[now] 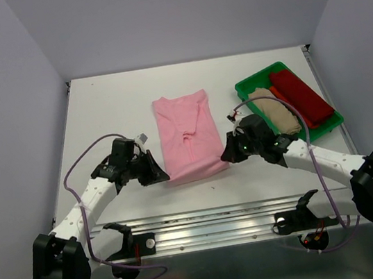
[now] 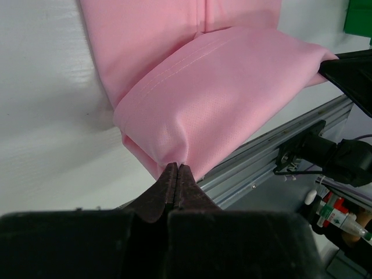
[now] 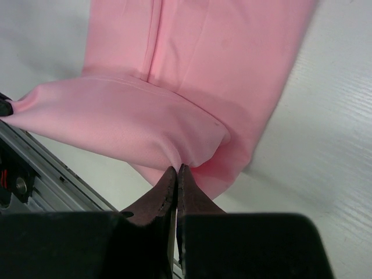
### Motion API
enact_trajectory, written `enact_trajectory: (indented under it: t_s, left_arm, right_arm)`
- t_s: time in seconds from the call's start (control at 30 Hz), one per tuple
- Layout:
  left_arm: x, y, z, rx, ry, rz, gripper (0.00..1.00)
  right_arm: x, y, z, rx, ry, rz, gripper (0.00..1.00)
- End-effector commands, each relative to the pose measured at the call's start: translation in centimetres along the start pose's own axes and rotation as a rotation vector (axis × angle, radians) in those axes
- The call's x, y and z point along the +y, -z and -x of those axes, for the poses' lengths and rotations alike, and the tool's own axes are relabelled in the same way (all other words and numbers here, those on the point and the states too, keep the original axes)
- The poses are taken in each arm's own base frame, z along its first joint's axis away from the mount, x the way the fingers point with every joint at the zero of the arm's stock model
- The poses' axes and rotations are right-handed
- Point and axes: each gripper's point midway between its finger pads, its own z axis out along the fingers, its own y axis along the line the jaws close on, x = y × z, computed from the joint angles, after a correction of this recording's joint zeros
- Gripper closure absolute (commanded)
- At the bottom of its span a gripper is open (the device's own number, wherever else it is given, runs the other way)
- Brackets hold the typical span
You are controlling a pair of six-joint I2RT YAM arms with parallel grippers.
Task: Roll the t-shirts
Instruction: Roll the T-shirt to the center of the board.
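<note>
The light pink t-shirt [image 1: 185, 129] lies folded lengthwise at the middle of the table [image 1: 106, 116], its near hem doubled over itself. The left gripper [image 1: 162, 177] and right gripper [image 1: 225, 155] are each clenched on one near corner of that fold. A beige shirt [image 1: 277, 108] and a dark red shirt [image 1: 301, 96] lie in the green tray [image 1: 259, 76] to the right.

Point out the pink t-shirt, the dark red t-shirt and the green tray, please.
pink t-shirt [image 1: 181, 126]: top view, flat middle of the cloth.
dark red t-shirt [image 1: 302, 98]: top view, middle of the folded cloth.
green tray [image 1: 257, 78]: top view, its far left rim.
</note>
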Motion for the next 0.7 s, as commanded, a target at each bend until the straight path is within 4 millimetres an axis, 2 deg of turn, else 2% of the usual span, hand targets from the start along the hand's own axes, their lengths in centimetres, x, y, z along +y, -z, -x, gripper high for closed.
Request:
enact_trajectory:
  t_s: [0.0,0.27,0.67]
  left_arm:
    - [0.5,0.1,-0.8,0.018,0.016,0.009,1.0]
    - [0.8,0.2,-1.9,0.049,0.035,0.01,1.0]
    - [0.7,0.2,-1.7,0.05,0.067,0.02,1.0]
  right_arm:
    - [1.0,1.2,1.7,-0.086,0.008,0.02,0.99]
    - [1.0,1.5,0.6,-0.059,0.005,0.02,0.99]
    - [0.8,1.7,1.3,-0.088,-0.006,-0.004,0.99]
